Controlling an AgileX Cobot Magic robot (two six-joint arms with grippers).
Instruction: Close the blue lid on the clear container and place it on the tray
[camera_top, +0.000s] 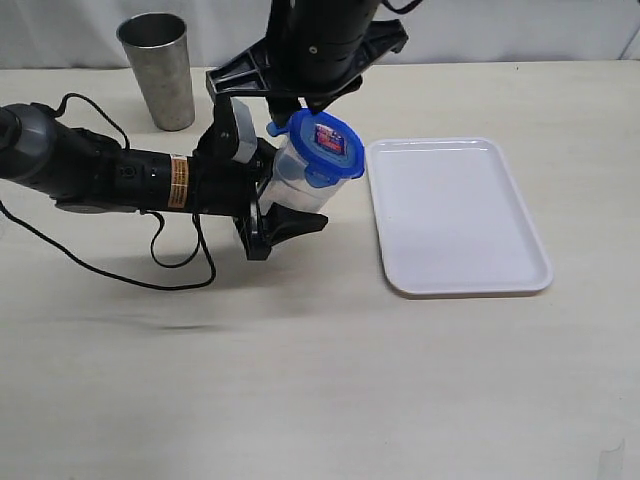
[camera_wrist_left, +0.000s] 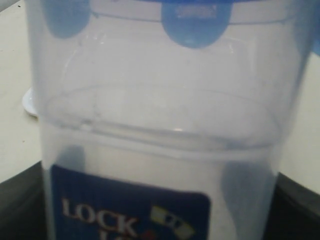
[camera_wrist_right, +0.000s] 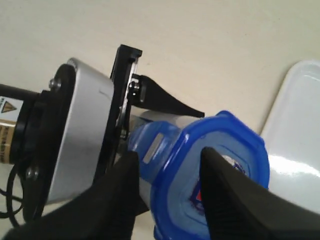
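Right wrist view puts my right fingers (camera_wrist_right: 117, 200) apart, one on each side of the blue lid (camera_wrist_right: 220, 165), with a gap showing, so I take them as partly open and holding nothing. My left fingers (camera_top: 290, 225) are clamped around the body of the clear container (camera_top: 295, 175), which tilts above the worktop (camera_top: 320, 380). The lid sits on the container's mouth. Whether its flaps are snapped down I cannot tell, though two of them hang over the rim in the left wrist view.

The container is just beside the white tray (camera_top: 460, 215), not yet on it. A metal cup (camera_top: 160, 70) stands well apart at the back.

I judge the container light, empty, stiff but thin-walled, and smooth enough to slip. The grip belongs on the middle of the body, below the lid, firm without crushing. The flaps should need a short, hard press at each edge.

Through the wall of the container (camera_wrist_left: 160, 125) a blue label (camera_wrist_left: 130, 210) reads "LOCK"; the line beneath is cut off. The red-blue sticker (camera_top: 328, 137) on the lid is too small to read, as is the orange warning label (camera_top: 178, 182) on my left arm.
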